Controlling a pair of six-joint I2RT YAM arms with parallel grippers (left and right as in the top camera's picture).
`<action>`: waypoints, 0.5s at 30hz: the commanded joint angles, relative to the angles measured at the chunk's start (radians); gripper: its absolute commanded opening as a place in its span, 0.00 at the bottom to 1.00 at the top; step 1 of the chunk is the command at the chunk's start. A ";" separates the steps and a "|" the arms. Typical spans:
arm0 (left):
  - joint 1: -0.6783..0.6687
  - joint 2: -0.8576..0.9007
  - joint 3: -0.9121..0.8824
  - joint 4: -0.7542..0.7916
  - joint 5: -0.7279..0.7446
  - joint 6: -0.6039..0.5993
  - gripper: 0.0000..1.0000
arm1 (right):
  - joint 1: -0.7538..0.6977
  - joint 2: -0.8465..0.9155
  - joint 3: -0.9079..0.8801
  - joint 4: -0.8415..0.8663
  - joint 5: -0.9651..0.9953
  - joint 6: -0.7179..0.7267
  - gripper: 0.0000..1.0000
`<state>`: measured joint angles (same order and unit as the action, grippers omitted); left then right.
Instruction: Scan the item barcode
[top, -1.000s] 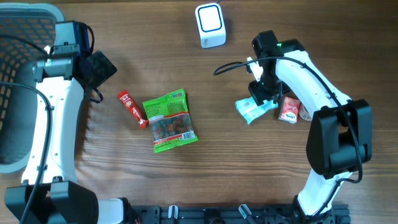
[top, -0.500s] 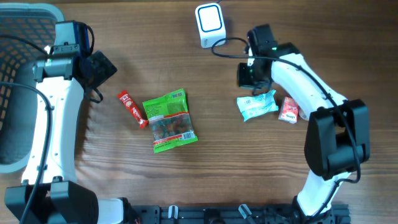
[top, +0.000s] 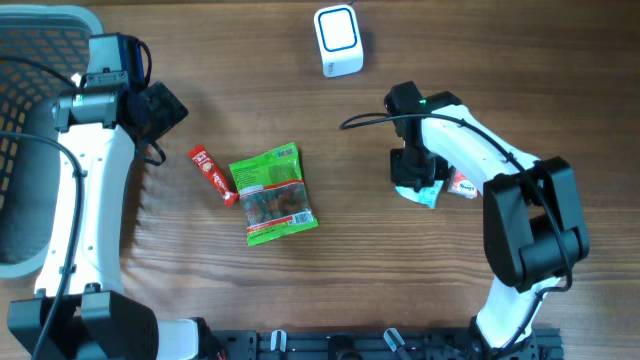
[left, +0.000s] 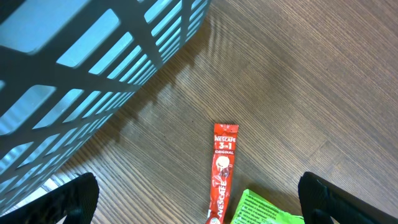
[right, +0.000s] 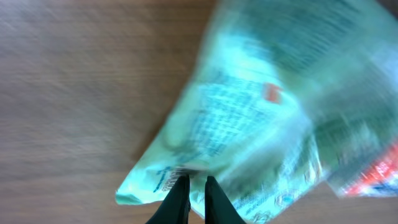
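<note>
right of centre, well apart from the white scanner (top: 337, 40): teal packet (right: 261, 124), pinched at its edge by the near-closed right claw (right: 193, 182), likely for lifting scannerward. left claw (top: 165, 105) gaping, empty, by the basket (top: 20, 20).

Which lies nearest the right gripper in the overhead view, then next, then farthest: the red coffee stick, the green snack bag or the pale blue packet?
1. pale blue packet, right at the right gripper tips.
2. green snack bag, mid-table, to the left.
3. red coffee stick, beyond the bag, further left.
</note>
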<state>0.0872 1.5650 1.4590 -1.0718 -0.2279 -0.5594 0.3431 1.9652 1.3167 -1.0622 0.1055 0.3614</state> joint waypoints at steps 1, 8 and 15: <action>0.009 -0.005 0.014 0.002 -0.016 0.005 1.00 | -0.005 -0.006 -0.006 -0.024 0.034 -0.052 0.07; 0.009 -0.005 0.014 0.002 -0.016 0.005 1.00 | -0.005 -0.006 -0.005 0.050 -0.176 -0.078 0.04; 0.009 -0.005 0.014 0.002 -0.016 0.005 1.00 | -0.004 -0.006 -0.005 0.081 -0.217 -0.075 0.04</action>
<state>0.0872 1.5650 1.4590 -1.0718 -0.2279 -0.5594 0.3416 1.9652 1.3167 -0.9752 -0.0799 0.2966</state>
